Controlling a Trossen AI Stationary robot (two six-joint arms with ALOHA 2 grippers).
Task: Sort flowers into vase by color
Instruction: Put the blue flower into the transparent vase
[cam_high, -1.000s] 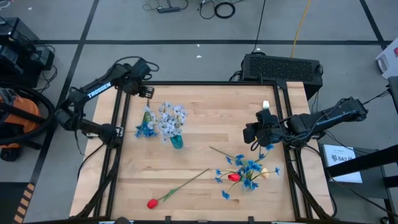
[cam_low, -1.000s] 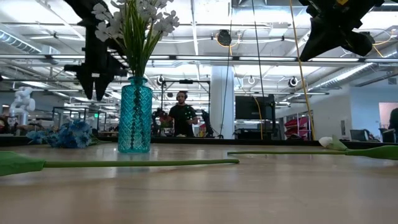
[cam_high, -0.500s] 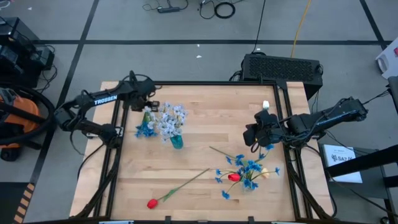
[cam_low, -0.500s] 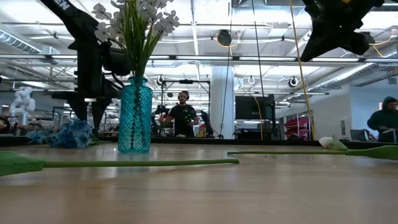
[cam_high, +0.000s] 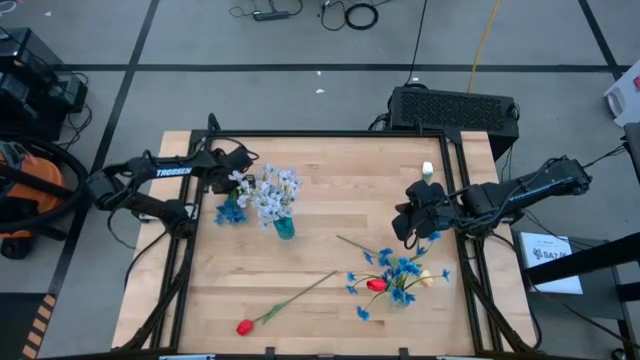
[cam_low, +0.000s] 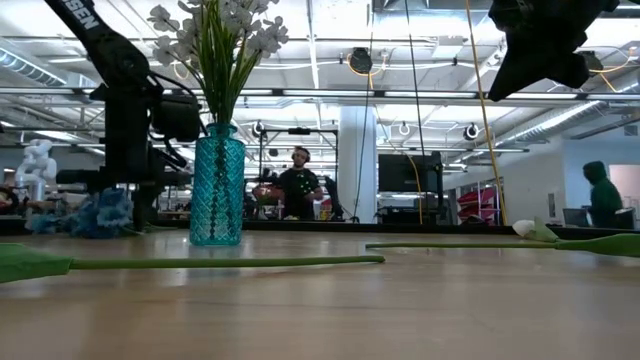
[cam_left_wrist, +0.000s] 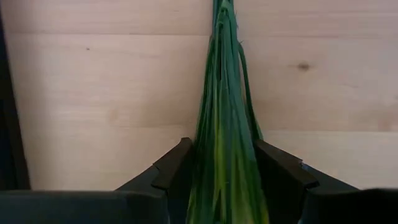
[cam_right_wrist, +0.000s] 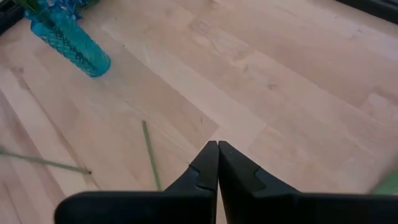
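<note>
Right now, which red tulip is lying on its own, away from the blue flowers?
The red tulip near the table's front edge, with its long stem angling toward the middle. The other red tulip lies in the blue spray pile under the right gripper.

Bare table (cam_high: 340, 195) is lying open between both grippers; the teal vase (cam_high: 284, 228) is standing just beside the left gripper (cam_high: 236, 178).

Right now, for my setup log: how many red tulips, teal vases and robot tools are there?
Red tulips: 2
Teal vase: 1
Tools: 2, the left tool and the right tool
Total: 5
</note>
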